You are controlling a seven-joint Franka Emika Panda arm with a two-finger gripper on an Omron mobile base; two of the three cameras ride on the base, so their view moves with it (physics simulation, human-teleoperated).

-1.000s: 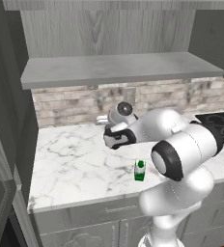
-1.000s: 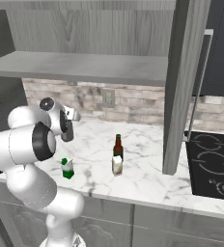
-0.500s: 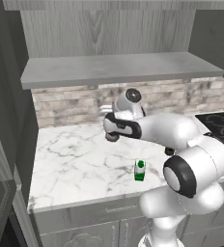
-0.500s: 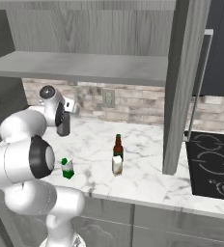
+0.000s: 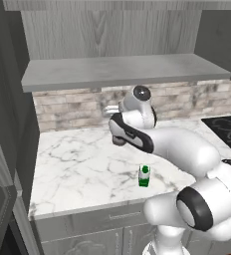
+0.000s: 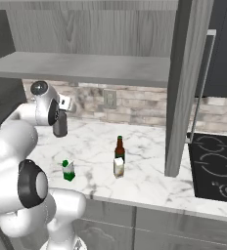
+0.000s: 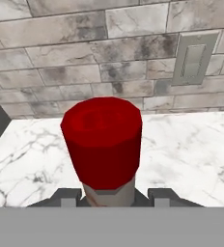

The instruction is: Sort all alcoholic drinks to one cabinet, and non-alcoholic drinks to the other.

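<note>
Marble counter (image 6: pixel 149 171); gripped red-capped bottle (image 7: pixel 104 144) upright.

The bottle's cap (image 7: pixel 102 140) is bright red above a pale grey neck, set against a backsplash (image 7: pixel 85 62) of mottled grey and beige stone bricks. The counter (image 5: pixel 77 169) is white marble with grey veins. A carton (image 6: pixel 68 170) is green and white; a brown bottle (image 6: pixel 119 149) stands behind a cream-yellow carton (image 6: pixel 118 167).

No text, brand, number or sign can be read on any bottle, carton or surface here.
</note>
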